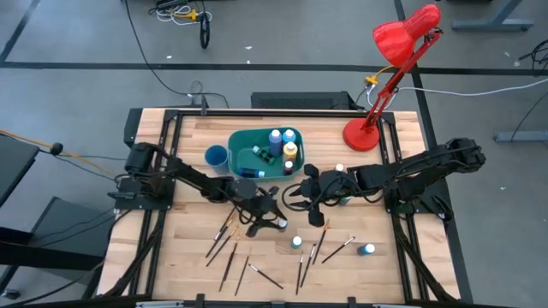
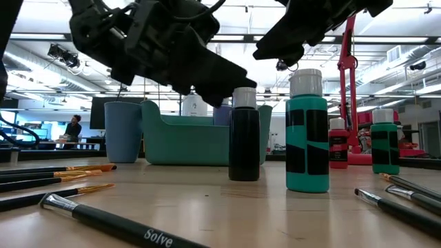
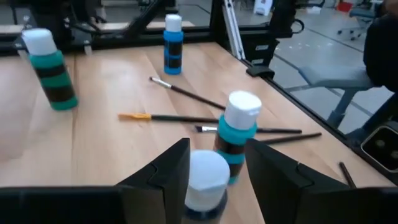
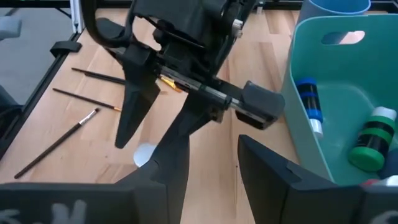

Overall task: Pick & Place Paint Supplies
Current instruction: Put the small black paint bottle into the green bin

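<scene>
Straddling a small dark white-capped paint bottle (image 3: 207, 186) standing on the wooden table (image 1: 184, 248) beside the teal plastic bin (image 1: 244, 141), your left gripper (image 3: 214, 171) hangs open, empty; lower squarely, then close; the right gripper (image 4: 211, 165) waits nearby, open, empty.

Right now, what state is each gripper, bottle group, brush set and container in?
left gripper: open, straddling a white-capped bottle
right gripper: open, empty
teal bin: holds several bottles
bottles on table: upright
brushes: lying flat, scattered
blue cup: upright beside the bin
red lamp: standing
</scene>
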`<state>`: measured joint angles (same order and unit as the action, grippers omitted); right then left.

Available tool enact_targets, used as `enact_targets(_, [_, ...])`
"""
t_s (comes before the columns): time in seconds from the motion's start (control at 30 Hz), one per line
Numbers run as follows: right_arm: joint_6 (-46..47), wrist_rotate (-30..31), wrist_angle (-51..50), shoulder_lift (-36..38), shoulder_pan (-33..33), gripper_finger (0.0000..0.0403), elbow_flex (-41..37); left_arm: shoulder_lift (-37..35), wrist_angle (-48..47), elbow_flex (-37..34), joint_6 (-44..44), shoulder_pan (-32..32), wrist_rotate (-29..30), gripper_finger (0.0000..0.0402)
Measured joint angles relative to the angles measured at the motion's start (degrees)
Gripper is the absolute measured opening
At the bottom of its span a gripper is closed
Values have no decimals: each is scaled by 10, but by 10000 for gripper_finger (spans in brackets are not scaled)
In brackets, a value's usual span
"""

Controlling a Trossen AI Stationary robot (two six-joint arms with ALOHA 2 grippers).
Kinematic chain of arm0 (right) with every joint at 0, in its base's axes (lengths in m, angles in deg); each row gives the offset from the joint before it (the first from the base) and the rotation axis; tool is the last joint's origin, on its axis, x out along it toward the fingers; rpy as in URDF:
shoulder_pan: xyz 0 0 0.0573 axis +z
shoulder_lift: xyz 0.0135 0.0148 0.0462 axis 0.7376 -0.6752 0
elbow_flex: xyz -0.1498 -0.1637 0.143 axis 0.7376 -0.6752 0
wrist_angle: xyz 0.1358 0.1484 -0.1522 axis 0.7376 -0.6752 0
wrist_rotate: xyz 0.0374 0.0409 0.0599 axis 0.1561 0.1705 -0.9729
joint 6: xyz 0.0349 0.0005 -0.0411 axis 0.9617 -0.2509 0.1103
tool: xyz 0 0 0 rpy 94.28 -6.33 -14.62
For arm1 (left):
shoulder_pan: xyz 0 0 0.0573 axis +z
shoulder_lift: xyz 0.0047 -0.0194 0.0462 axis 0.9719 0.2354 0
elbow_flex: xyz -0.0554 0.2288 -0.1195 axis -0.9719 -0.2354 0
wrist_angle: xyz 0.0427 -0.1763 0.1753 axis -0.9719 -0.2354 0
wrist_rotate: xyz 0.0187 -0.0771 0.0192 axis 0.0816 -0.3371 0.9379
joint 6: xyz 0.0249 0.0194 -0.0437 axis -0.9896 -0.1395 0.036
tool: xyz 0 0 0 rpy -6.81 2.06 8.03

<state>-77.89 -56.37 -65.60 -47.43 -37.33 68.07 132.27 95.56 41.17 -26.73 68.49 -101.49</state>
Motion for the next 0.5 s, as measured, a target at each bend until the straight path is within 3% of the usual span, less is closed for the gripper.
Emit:
enact_targets(0.3, [3, 0, 3, 0, 0, 137, 0, 7, -41, 8, -26, -1, 30, 201])
enact_targets(0.5, [3, 0, 5, 0, 0, 137, 0, 7, -45, 8, -36, -2, 48, 197])
